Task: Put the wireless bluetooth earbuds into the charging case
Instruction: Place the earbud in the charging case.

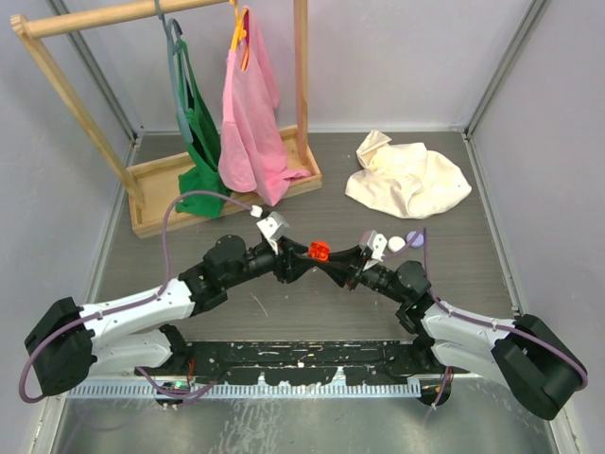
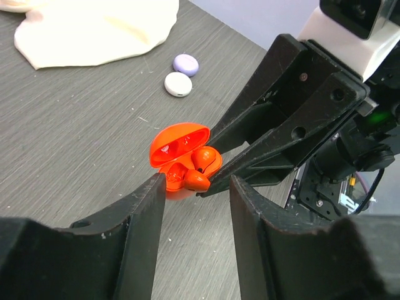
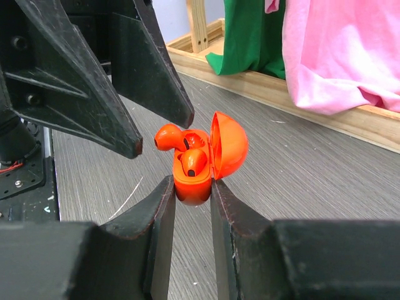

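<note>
**Seating the raised earbud without knocking the case loose**

The right gripper (image 3: 192, 181) is clamped narrow on the base of the orange-red charging case (image 3: 194, 192). It holds the case upright above the table (image 2: 75, 144), with the lid (image 3: 230, 144) swung open to one side. The left gripper (image 2: 197, 186) faces it with its fingers spread well wider than an earbud. Its tips flank the case mouth and appear to grip nothing.

One orange-red earbud (image 3: 194, 162) sits down in its well. The other earbud (image 3: 167, 136) rides high, its rounded body poking over the rim toward the left fingertips, so I judge it only half seated.

The main risk is a push that lands off-centre. Pressing that bud from the side rather than straight down could tip it out of the well and drop it on the table. A hard push could also twist the case in the right gripper's grasp, since only the lower base is pinched. A left finger catching the lid could snap it shut on the raised bud.

The case is small, glossy and rounded, all one orange-red colour. The buds match it closely, so their edges are hard to pick out.

A white round case (image 2: 178, 84) and a lilac round case (image 2: 186, 64) lie closed, well apart from the work, near a cream cloth (image 2: 94, 31).
</note>
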{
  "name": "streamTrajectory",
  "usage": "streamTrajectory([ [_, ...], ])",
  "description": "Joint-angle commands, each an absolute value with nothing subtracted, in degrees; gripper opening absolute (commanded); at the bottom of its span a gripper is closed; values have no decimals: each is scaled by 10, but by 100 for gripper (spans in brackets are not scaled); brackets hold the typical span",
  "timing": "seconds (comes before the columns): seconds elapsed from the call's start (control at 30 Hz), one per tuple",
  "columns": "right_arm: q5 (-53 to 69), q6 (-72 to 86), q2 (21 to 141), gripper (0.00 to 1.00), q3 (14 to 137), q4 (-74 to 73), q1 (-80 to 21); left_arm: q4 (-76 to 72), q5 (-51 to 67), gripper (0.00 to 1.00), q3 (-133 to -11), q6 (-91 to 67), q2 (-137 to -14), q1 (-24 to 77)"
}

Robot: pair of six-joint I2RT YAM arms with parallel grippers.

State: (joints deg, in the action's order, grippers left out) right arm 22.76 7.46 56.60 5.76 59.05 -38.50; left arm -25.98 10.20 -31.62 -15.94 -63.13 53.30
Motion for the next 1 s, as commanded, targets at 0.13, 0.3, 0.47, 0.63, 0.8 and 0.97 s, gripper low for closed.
streamTrajectory([
  [0.13,216,73,556,1,63,637,-383,-217,52,60,-357,-194,-584,536],
  [0.3,214,72,556,1,63,635,-383,-188,35,69,-368,-201,-584,536],
  [0.47,212,72,556,1,63,635,-383,-181,41,77,-376,-205,-595,535],
  [0.63,212,71,556,1,63,633,-383,-167,36,79,-386,-205,-612,536],
  [0.8,212,72,555,1,63,633,-383,-156,23,81,-390,-201,-621,536],
  [0.97,212,71,551,1,62,631,-383,-141,-2,78,-391,-200,-624,535],
])
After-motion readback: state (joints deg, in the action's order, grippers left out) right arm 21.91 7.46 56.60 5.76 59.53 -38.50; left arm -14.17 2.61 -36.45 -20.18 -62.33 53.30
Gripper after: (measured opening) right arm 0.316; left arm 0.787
